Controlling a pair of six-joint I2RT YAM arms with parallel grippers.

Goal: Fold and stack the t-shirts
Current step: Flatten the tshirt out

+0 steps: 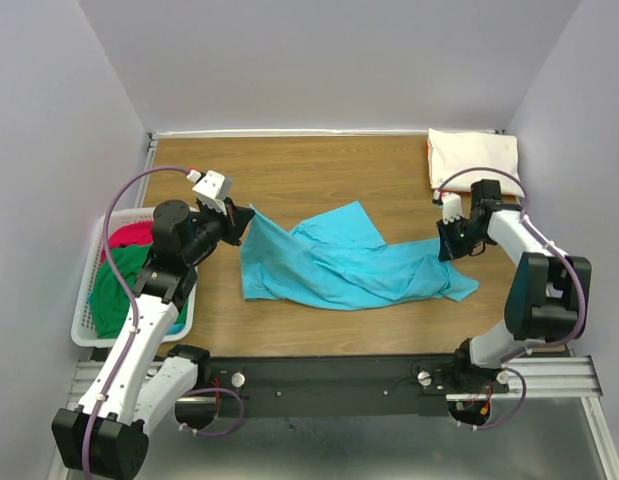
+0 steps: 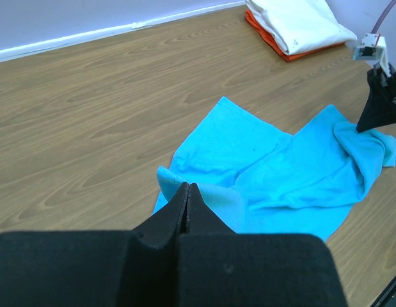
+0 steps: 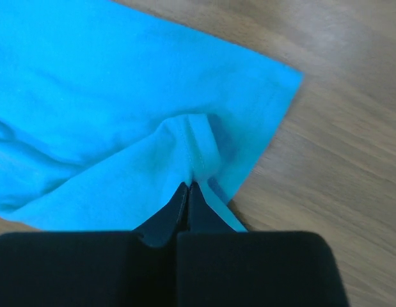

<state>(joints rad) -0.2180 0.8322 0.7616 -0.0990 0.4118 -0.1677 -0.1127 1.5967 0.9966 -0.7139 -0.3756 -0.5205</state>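
Orange tee (image 2: 268, 37): only a thin edge shows under the cream tee (image 2: 297, 22), which the top edge cuts off. Red tee (image 1: 129, 237), green tee (image 1: 114, 285) and basket (image 1: 81, 315): partly behind the left arm (image 1: 149, 310). Blue tee (image 3: 89, 96): runs off the top and left of the right wrist view. Its pinched fold vanishes between the right claw (image 3: 189, 185) tips.

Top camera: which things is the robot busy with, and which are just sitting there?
For the job:
blue tee, pinched by the left end effector and the right end effector
cream tee, folded on the orange tee
red tee and green tee, waiting in the basket

Just sitting there:
basket
table
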